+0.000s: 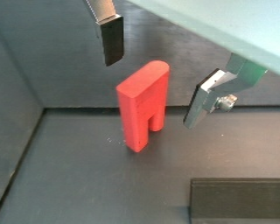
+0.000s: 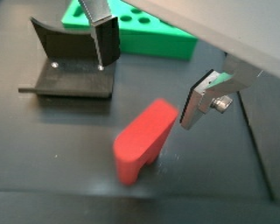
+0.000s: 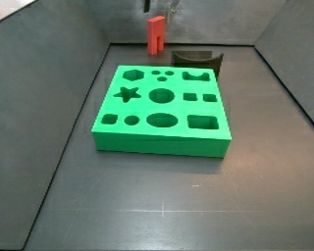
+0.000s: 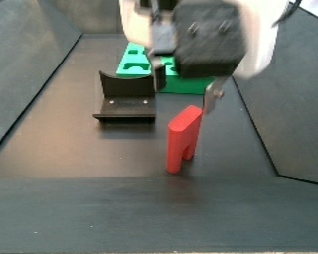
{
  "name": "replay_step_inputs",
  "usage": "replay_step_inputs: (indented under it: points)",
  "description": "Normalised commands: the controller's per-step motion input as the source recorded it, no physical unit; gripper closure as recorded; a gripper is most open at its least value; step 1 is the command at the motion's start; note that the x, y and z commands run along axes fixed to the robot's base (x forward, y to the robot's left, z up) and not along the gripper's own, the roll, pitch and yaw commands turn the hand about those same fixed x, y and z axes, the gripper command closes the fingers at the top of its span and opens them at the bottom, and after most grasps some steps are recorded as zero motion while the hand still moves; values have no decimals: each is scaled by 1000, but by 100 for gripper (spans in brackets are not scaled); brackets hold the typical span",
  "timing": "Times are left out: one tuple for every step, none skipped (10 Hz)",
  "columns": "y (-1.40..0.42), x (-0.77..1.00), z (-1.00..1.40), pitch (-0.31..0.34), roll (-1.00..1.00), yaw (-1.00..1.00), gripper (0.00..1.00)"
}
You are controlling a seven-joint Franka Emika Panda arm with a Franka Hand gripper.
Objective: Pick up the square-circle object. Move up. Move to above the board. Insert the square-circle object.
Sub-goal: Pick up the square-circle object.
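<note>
Peg (image 1: 143,103) stands upright on the floor, untouched, below the fingers (image 1: 111,40) of the released pincer (image 1: 157,74) hovering just above it; board (image 3: 164,108) lies nearby.

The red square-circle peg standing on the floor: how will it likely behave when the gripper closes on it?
The small red upright square-circle peg looks like a rigid solid block, so it probably won't flex. Standing tall on a narrow notched foot, it seems apt to tip if one finger touches first. The open gripper hovers just above it with its fingers apart; the flat sides should give the pads fair purchase.
</note>
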Motion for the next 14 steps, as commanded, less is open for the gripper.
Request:
replay_step_inputs:
  points:
    - [374, 91, -391, 0, -53, -586, 0]
    - [163, 34, -437, 0, -63, -383, 0]
    - [14, 0, -417, -23, -83, -126, 0]
    - [46, 9, -360, -40, -109, -14, 0]
    - [146, 0, -257, -47, -137, 0, 0]
    - [194, 0, -197, -67, -177, 117, 0]
    - [234, -9, -180, -109, -211, 243, 0]
    - [209, -80, -180, -154, -181, 317, 0]
    - [66, -146, -66, -154, -141, 174, 0]
    - [26, -220, -80, -187, -87, 69, 0]
    - [0, -149, -91, -140, -63, 20, 0]
    - [0, 0, -14, 0, -34, 0, 0]
    - [0, 0, 0, 0, -14, 0, 0]
    - [0, 0, 0, 0, 0, 0, 0]
